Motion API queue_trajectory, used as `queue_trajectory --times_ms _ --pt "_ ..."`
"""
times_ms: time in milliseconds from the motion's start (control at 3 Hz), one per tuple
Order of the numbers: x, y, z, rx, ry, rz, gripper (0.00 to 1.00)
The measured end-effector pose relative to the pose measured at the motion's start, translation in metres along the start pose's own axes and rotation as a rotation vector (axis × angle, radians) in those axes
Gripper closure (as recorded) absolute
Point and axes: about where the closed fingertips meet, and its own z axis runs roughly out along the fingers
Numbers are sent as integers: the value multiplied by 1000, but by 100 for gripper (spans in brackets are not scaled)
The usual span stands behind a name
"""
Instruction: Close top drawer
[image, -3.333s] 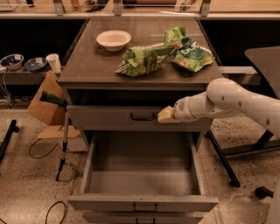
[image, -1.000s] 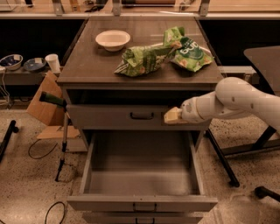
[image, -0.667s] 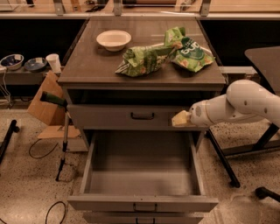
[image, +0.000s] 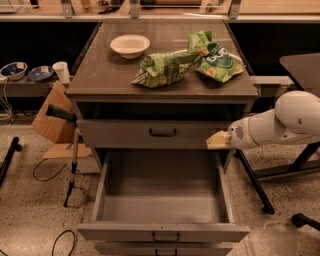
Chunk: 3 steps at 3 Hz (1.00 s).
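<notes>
Hovering at right end of top drawer front: gripper, spread or pressed together, can't tell. Top drawer just under tabletop, nearly pushed in. Drawer below pulled far out.

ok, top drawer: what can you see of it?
The top drawer shows only its front: a wide, plain, flat grey panel with a small dark bar handle at centre. It sits just under the tabletop, with a dark gap above it; whether it is fully shut is unclear. The drawer below is pulled far out. The tool is at the top drawer's right end, seemingly touching it.
</notes>
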Motion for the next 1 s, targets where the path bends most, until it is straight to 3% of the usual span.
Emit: queue_trajectory --times_ms 333,667,1000 --pt "1 0 -3 3 0 -7 86" --pt "1 0 -3 3 0 -7 62" --pt "1 0 -3 3 0 -7 32"
